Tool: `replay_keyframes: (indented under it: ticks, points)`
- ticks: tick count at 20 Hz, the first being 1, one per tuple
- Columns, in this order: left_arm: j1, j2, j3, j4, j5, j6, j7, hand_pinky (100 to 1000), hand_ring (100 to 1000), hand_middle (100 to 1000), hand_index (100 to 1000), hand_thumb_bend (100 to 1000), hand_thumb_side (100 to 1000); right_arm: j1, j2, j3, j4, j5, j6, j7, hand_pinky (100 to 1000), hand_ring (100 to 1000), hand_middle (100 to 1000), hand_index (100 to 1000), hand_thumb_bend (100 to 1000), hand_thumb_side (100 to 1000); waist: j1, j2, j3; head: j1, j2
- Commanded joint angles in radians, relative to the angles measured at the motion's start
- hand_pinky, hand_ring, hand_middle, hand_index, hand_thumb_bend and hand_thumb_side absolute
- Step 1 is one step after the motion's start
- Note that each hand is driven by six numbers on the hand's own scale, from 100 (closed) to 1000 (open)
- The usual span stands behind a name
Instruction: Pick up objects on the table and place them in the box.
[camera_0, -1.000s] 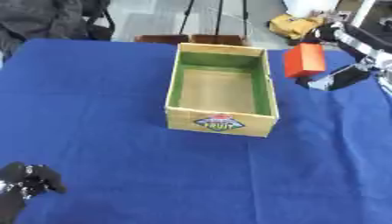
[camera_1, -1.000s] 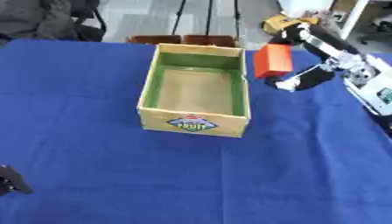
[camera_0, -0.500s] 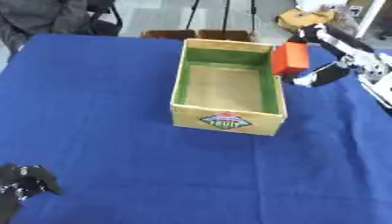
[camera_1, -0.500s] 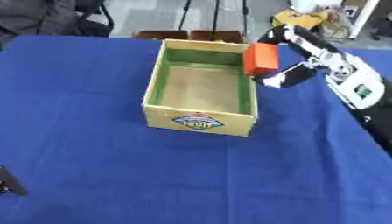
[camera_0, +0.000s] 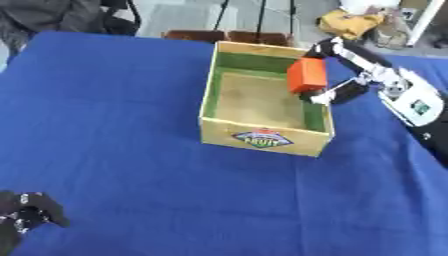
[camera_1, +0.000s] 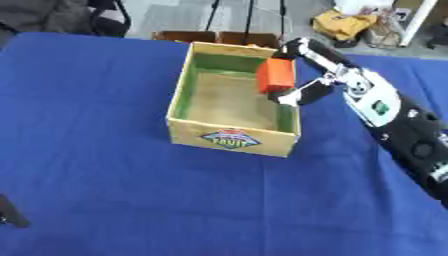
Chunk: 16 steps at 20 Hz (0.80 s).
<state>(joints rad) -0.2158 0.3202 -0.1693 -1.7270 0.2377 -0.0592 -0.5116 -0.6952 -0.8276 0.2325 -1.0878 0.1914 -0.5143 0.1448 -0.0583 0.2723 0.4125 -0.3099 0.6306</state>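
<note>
Right hand (camera_1: 308, 75): in from the right side, fingers and thumb closed round the orange block, one finger over its top, thumb below; fingertips partly hidden behind the block
Orange block (camera_0: 307, 75): held above the box's right wall, over the inner edge of the opening, tilted a little; clear of the box floor; what kind of thing it is cannot be made out, only a boxy orange shape
Box (camera_0: 261, 141): cardboard, open at the top, green inner walls, tan floor, a printed label on the near face, lettering too blurred to read; stands on the blue cloth, near the far middle of the table; inside bare as far as seen, though the near-right inner corner is hidden by the wall
Table (camera_0: 131, 125): covered by a blue cloth, askew in both views; near and side edges cut off
Right arm (camera_1: 394, 130): black with a white and silver section near the wrist, a small green mark on it; runs off the right edge
Left hand (camera_0: 26, 215): at the lower left corner in the left eye view, dark, fingers bent inward, holding nothing; mostly cut off by the edge, and in the right eye view only a dark sliver shows
Far edge: dark tripod legs (camera_1: 249, 17), a yellow thing (camera_0: 350, 22) on the floor and brown shapes (camera_1: 219, 37) behind the box, all partly cut off and hard to make out
</note>
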Motion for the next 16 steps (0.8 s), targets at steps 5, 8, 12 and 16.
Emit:
replay_keyframes:
  ticks: [5, 8, 12, 16]
  points:
    - [-0.027, -0.008, -0.003, -0.015, 0.005, 0.006, -0.012, 631, 553, 497, 641, 280, 1000, -0.034, 0.031, 0.005, 0.068, 0.084, -0.022, -0.007, 719, 619, 298, 444, 100, 100, 0.002, -0.007, 0.014, -0.016, -0.012]
    - [-0.030, -0.010, -0.004, -0.015, 0.006, 0.007, -0.013, 631, 553, 492, 640, 283, 1000, -0.036, 0.044, 0.006, 0.092, 0.108, -0.032, -0.009, 722, 623, 309, 453, 100, 100, 0.002, -0.004, 0.017, -0.019, -0.011]
    - [-0.035, -0.016, -0.004, -0.015, 0.006, 0.010, -0.014, 631, 552, 491, 640, 285, 1000, -0.043, 0.070, 0.011, 0.129, 0.144, -0.045, 0.003, 725, 629, 321, 464, 100, 100, 0.001, 0.001, 0.023, -0.027, -0.014]
    - [-0.037, -0.019, -0.004, -0.015, 0.007, 0.011, -0.015, 631, 552, 491, 639, 290, 1000, -0.046, 0.081, 0.012, 0.136, 0.161, -0.061, 0.005, 734, 653, 385, 528, 100, 150, 0.000, 0.001, 0.023, -0.028, -0.014]
